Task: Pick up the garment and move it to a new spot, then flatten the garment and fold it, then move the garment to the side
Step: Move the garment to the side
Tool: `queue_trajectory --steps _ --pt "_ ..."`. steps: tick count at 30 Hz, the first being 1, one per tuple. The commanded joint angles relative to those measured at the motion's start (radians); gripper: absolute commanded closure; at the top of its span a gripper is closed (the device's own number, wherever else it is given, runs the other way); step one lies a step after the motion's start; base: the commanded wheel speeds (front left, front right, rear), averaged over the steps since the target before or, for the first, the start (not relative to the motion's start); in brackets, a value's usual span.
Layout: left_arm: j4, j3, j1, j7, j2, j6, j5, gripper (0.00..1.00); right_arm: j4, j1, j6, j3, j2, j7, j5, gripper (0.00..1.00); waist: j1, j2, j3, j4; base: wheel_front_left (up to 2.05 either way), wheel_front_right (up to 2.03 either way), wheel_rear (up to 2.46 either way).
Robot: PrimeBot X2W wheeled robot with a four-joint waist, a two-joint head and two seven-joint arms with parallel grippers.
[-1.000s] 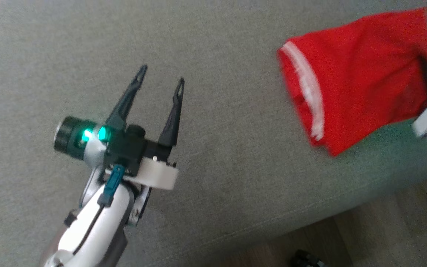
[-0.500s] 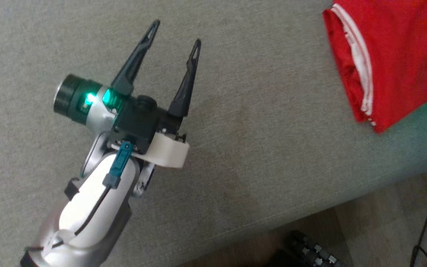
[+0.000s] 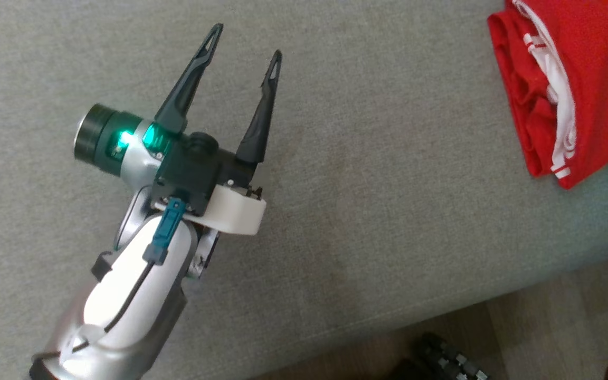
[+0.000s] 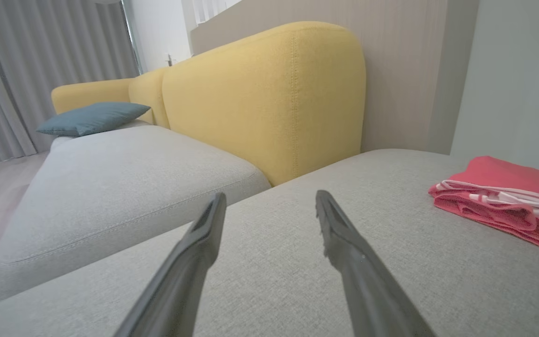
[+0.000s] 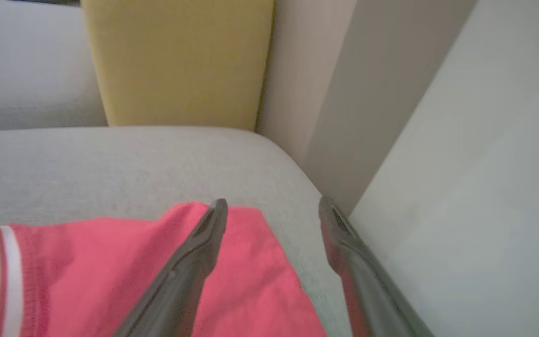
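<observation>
The left claw [image 3: 247, 41] stands wide open and empty above the grey sofa seat [image 3: 367, 200], with nothing between its spread fingers. The folded red garment [image 3: 589, 84], trimmed in white, lies on the same seat well off to that claw's right, clear of it. The right claw [image 5: 273, 202] is also spread open and grips nothing. The garment lies just beneath it. One finger crosses over the fabric's corner and the other is over bare seat; whether either touches cannot be told.

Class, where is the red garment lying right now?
In the head view, the red garment lies at the upper right on the grey sofa cushion, near its front edge, right of the left gripper.
</observation>
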Motion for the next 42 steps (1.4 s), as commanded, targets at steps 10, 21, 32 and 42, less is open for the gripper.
queue_trajectory --steps 10,21,32,42 --pt "-0.002 0.067 0.144 -0.018 0.011 0.064 -0.064 0.0 -0.388 0.287 0.004 0.038 0.155 -0.08 -0.099 0.0 -0.0001 0.0 -0.181 0.058 0.0 0.0 0.0" --pt "0.011 0.119 0.295 -0.02 0.019 0.124 -0.121 0.0 -0.623 0.535 0.004 0.092 0.348 -0.033 -0.135 0.0 -0.0001 0.0 -0.318 0.2 0.0 0.0 0.0" --pt "0.01 0.192 0.465 -0.021 0.048 0.178 -0.184 0.0 -0.719 0.685 0.004 0.082 0.407 0.04 -0.162 0.0 -0.0001 0.0 -0.432 0.263 0.0 0.0 0.0" --pt "0.002 0.193 0.54 -0.015 0.072 0.18 -0.203 0.0 -0.789 0.786 0.004 0.071 0.422 0.096 -0.171 0.0 -0.0001 0.0 -0.502 0.272 0.0 0.0 0.0"
